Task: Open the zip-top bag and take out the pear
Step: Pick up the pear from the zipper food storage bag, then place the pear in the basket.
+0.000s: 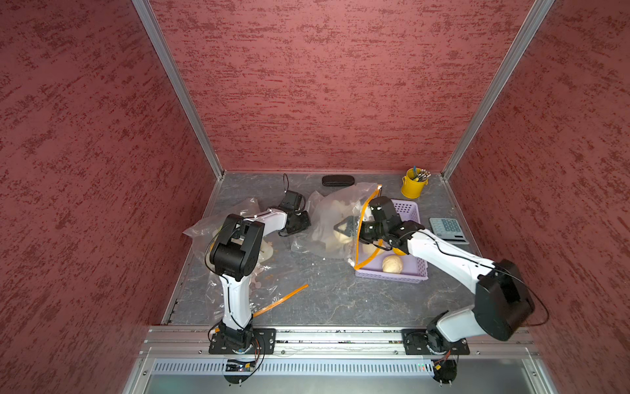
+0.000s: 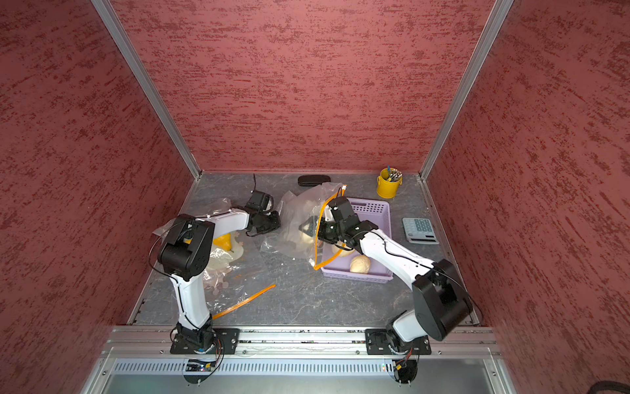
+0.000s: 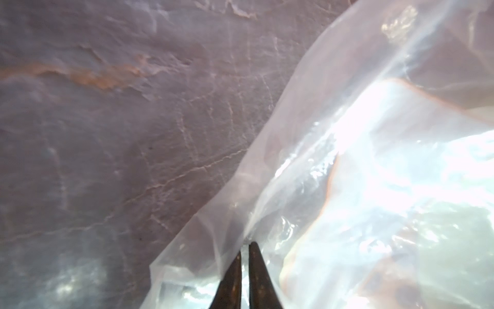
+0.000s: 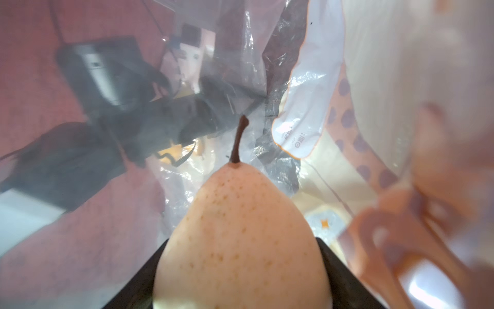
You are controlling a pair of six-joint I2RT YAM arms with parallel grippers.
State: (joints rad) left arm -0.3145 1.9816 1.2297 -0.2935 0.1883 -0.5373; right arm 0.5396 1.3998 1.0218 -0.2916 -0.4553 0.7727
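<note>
The zip-top bag (image 1: 324, 211) is glossy, crinkled clear plastic; the pear (image 4: 240, 227) has matt, speckled skin; the basket (image 1: 405, 204) is perforated plastic.

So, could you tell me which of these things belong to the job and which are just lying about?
Job: zip-top bag, pear, purple basket, left gripper pinching the bag, right gripper around the pear.
Lying about: yellow bucket, calculator, black case, second bag.
</note>
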